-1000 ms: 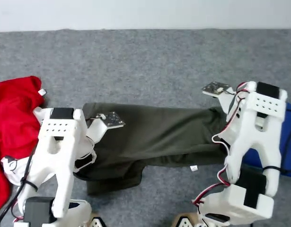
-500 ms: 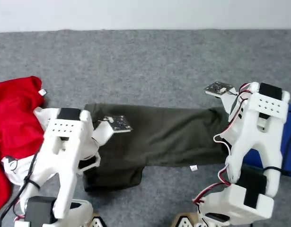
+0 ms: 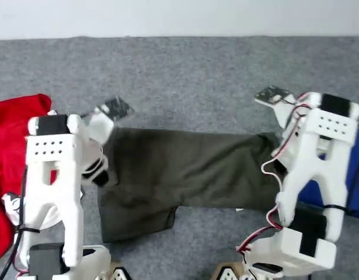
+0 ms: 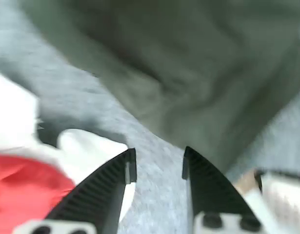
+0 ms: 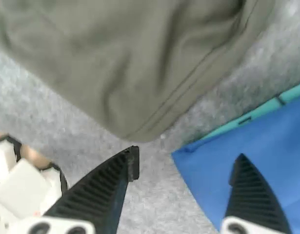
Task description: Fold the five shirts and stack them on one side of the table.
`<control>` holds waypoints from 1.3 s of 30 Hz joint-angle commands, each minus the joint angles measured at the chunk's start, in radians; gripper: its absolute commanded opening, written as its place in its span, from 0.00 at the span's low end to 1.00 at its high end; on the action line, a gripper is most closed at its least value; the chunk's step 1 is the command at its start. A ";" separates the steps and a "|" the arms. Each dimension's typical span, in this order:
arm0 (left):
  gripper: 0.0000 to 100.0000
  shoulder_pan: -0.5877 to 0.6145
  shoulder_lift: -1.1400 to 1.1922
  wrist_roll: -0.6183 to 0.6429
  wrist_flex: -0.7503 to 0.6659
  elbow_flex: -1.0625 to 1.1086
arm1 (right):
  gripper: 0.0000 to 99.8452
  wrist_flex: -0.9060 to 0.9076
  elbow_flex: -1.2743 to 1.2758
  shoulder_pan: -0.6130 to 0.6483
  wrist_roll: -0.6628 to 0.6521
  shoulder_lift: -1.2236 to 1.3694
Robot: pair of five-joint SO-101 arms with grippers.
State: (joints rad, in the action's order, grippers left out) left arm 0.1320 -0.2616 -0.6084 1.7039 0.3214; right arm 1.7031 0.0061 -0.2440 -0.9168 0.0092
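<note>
An olive green shirt [image 3: 191,169] lies folded into a long band across the middle of the grey table. My left arm [image 3: 51,175] stands at its left end. The left gripper [image 4: 158,151] is open and holds nothing; it hangs over bare carpet just off the olive shirt [image 4: 189,58]. My right arm [image 3: 313,163] stands at the shirt's right end. The right gripper [image 5: 188,155] is open wide above the edge of the olive shirt [image 5: 115,58], with a blue shirt [image 5: 267,161] beside it.
A red shirt [image 3: 13,134] is heaped at the table's left edge, with a white shirt [image 3: 13,207] partly under the left arm. The blue shirt [image 3: 357,169] lies at the right edge beneath the right arm. Grey carpet [image 3: 179,76] stretches behind the olive shirt.
My left arm first pushed right over the olive shirt's left end, then drew back left and lifted. The shirt's left end now lies uncovered. The right arm barely shifted.
</note>
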 commanded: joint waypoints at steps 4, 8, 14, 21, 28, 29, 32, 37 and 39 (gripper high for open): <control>0.01 -0.032 0.005 0.272 -0.261 -0.054 | 0.00 -0.179 -0.057 0.119 0.204 0.044; 0.02 -0.066 0.140 0.376 -0.371 -0.061 | 0.01 -0.255 -0.060 0.137 0.305 0.133; 0.02 -0.084 0.361 0.446 -0.400 -0.205 | 0.01 -0.372 -0.060 0.137 0.430 0.219; 0.02 -0.138 0.549 0.445 -0.407 -0.372 | 0.01 -0.464 -0.060 0.133 0.499 0.285; 0.02 -0.146 0.769 0.439 -0.376 -0.539 | 0.01 -0.553 -0.060 0.134 0.519 0.348; 0.02 -0.138 0.804 0.437 -0.359 -0.570 | 0.01 -0.572 -0.060 0.131 0.519 0.360; 0.01 -0.121 0.905 0.437 -0.316 -0.670 | 0.01 -0.622 -0.060 0.127 0.517 0.397; 0.01 -0.075 1.068 0.434 -0.241 -0.848 | 0.01 -0.705 -0.060 0.067 0.516 0.446; 0.01 -0.058 1.115 0.410 -0.190 -0.931 | 0.01 -0.733 -0.060 0.025 0.516 0.458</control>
State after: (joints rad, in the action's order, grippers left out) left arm 0.0353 0.8140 -0.1695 1.4569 -0.4841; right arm 1.0142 -0.0031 -0.1565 -0.4074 0.4695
